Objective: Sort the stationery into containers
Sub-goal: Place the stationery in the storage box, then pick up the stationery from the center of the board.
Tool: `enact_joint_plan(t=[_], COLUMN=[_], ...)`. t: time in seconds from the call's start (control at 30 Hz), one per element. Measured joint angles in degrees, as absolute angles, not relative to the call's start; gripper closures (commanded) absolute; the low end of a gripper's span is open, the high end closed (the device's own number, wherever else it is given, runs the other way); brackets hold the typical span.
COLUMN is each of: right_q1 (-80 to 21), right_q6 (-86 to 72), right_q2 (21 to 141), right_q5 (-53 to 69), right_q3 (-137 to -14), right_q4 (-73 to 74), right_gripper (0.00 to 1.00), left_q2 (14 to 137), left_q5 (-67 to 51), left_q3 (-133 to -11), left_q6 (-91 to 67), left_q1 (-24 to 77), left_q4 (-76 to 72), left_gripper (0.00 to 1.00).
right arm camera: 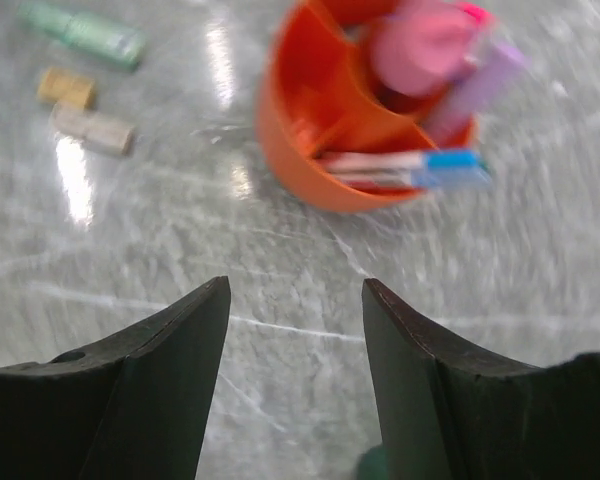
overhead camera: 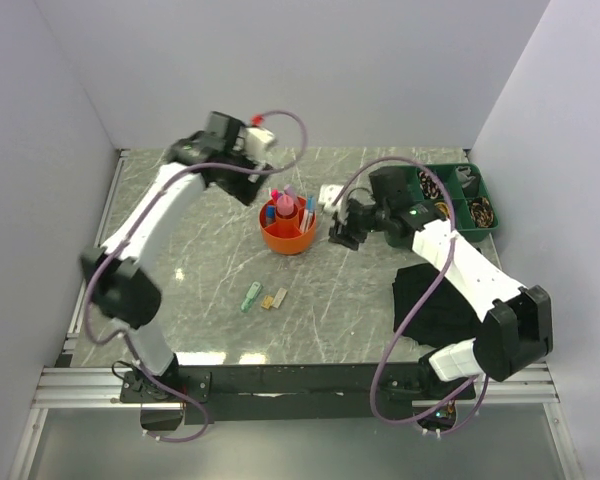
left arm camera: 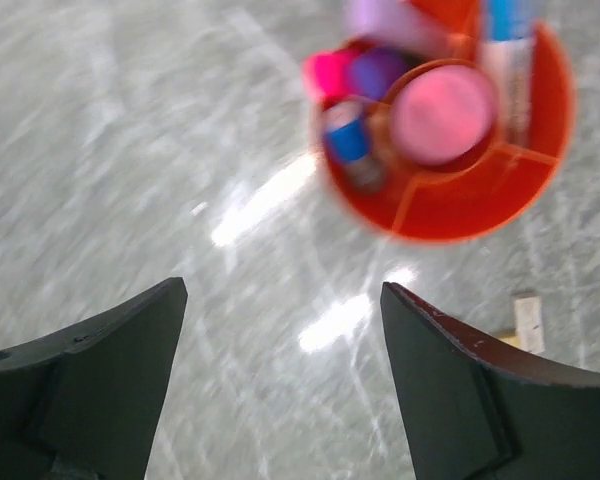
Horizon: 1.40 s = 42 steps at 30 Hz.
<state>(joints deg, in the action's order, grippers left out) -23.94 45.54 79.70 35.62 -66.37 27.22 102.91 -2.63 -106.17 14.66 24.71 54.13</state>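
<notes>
The orange pot (overhead camera: 287, 238) stands mid-table and holds a pink tube (overhead camera: 285, 204), markers and white pens. A green clip (overhead camera: 251, 296) and a yellow eraser (overhead camera: 269, 300) lie on the table in front of it. My left gripper (overhead camera: 248, 186) is open and empty, just left of the pot. The left wrist view shows the pot (left arm camera: 450, 215), the pink tube (left arm camera: 442, 112), a blue cylinder (left arm camera: 347, 140) and the gripper (left arm camera: 283, 290). My right gripper (overhead camera: 339, 232) is open and empty, right of the pot. The right wrist view shows the pot (right arm camera: 290, 150), the clip (right arm camera: 85, 32), the eraser (right arm camera: 65, 87) and the gripper (right arm camera: 295, 285).
A black cloth (overhead camera: 430, 295) lies at the front right under the right arm. A green divided tray (overhead camera: 467, 218) with coiled bands stands at the back right. A beige piece (overhead camera: 280, 297) lies beside the eraser. White walls close in three sides.
</notes>
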Motion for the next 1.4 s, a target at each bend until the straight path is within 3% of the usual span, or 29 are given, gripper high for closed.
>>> enact_joint_plan(t=[0.3,0.5,0.8,1.17,1.4], right_q1=[-41.08,-42.74,-45.84,-51.62,-52.31], right_q6=[70.0,82.32,94.28,90.63,88.05], right_q2=[94.35,103.15,105.69,114.06,118.08], right_q5=[33.58,31.73,29.02,28.12,26.41], right_q3=[-76.05,-78.24,-75.83,-83.0,-87.9], right_q4=[39.66,43.31,47.55,46.94,48.86], right_gripper=[0.37,0.36,0.38,0.44,0.55], left_q2=[84.82,78.78,72.51,67.85,65.67], left_q5=[-5.45,-12.34,-16.84,-22.5,-24.75], left_q3=[-84.34,-71.11,-70.91,-70.91,-70.85], left_q6=[7.31,6.94,6.5,4.62,3.75], left_q1=[0.62,-2.5,-11.03,-13.67,-13.69], left_q4=[49.23,50.46,50.46,50.46,50.5], left_gripper=[0.14,0.13,0.13,0.13,0.12])
